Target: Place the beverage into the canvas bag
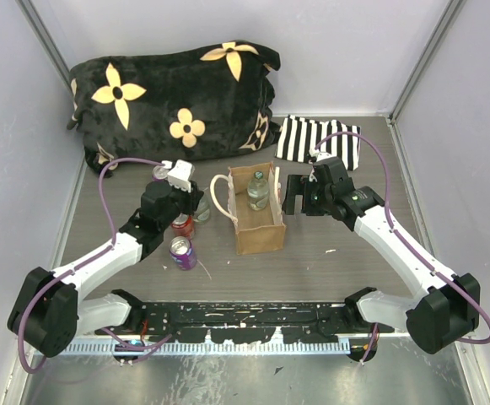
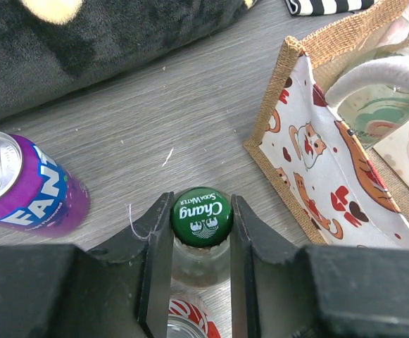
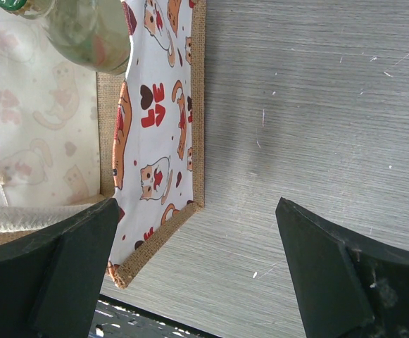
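Housing of the left arm covers most of the green-capped clear glass bottle [image 1: 201, 207] in the top view, leaving a sliver of glass at 9 o'clock from the boxy tan woven canvas bag [image 1: 257, 234]. From the left wrist its body is partly hidden beneath its own cap, so whether its base rests on the grey wood-grain table [image 1: 346, 261] cannot be told. The bottle is outside the bag, and the left gripper [image 2: 200, 203] pinches it, one black finger against each side of the cap, which reads "Chang" in white. A purple can [image 2: 28, 186] at its 9 o'clock is cut off, showing only "FAN"; a red-and-white can [image 2: 184, 315] at 6 o'clock is cropped, its label unreadable. The bag stands open, with cream rope handles and a pale lining printed with orange cats and red hearts; red lettering there reads "LOVE", with a heart for the O. A second clear glass bottle [image 1: 258, 191] stands inside, toward 12 o'clock. The right gripper [image 3: 197, 204] hangs at the bag's 3 o'clock, fingers spread wide.
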Robot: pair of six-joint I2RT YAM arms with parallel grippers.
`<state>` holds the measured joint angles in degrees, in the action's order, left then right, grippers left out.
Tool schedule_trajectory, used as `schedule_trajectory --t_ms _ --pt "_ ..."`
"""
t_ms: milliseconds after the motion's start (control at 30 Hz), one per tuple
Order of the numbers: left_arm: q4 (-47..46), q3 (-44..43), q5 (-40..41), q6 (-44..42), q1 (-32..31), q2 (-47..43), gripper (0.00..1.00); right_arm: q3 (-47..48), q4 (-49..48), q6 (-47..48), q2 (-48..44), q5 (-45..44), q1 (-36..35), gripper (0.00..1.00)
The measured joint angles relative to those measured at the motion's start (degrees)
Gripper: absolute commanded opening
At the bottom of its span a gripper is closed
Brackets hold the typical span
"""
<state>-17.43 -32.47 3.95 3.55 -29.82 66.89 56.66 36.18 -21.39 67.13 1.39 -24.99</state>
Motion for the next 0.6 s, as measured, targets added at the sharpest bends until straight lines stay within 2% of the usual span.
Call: schedule_trajectory --t_ms 233,433,600 --pt "1.8 -1.0 0.2 0.0 0.0 0.0 0.00 0.0 0.0 0.0 0.0 0.0 0.0 1.00" --pt "10.1 -6.4 0.4 0.0 0.0 0.7 0.00 0.0 0.0 0.0 0.0 0.0 0.0 1.00" --pt "12.8 -11.2 0.9 -0.5 0.0 1.3 0.00 0.0 0.0 0.0 0.0 0.0 0.0 1.00"
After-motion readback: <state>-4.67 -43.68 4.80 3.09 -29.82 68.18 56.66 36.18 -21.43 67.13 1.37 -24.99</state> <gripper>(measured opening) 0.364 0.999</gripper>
